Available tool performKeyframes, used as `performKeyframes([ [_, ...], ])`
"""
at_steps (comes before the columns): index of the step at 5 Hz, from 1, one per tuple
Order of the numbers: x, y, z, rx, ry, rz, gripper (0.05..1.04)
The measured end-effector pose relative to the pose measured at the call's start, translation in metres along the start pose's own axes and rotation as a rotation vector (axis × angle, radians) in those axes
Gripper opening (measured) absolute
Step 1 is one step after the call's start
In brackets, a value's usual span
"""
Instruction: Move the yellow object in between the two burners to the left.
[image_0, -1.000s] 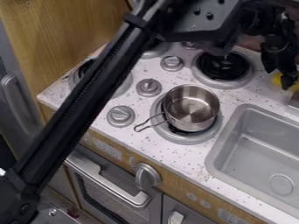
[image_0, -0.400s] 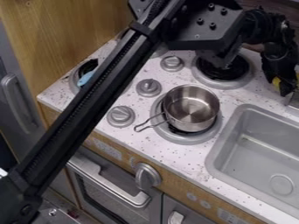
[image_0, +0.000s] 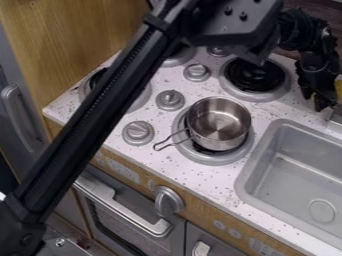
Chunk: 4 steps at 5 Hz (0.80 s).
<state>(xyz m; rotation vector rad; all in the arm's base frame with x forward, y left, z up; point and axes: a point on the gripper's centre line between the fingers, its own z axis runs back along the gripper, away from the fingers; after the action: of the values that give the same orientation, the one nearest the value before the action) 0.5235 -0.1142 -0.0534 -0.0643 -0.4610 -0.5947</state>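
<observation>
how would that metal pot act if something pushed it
The pot would probably stay rigid, since its walls look metal. It seems empty, so likely fairly light. Being squat, it may slide on the burner before tipping, and pushing its thin handle could turn it.

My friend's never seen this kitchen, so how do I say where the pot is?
Start at the big grey sink on the right. Just left of it, the pot sits on a burner. It is round, shiny and open on top, with a thin wire handle, unlike the squat, dull knobs beside it.
</observation>
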Motion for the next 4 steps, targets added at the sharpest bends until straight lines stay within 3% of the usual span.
performKeyframes([
  [1, -0.022, 0.011, 0.011, 0.035, 0.011, 0.073, 0.501],
  [4, -0.094, 0.106, 0.087, 0.253, 0.023, 0.361, 0.499],
])
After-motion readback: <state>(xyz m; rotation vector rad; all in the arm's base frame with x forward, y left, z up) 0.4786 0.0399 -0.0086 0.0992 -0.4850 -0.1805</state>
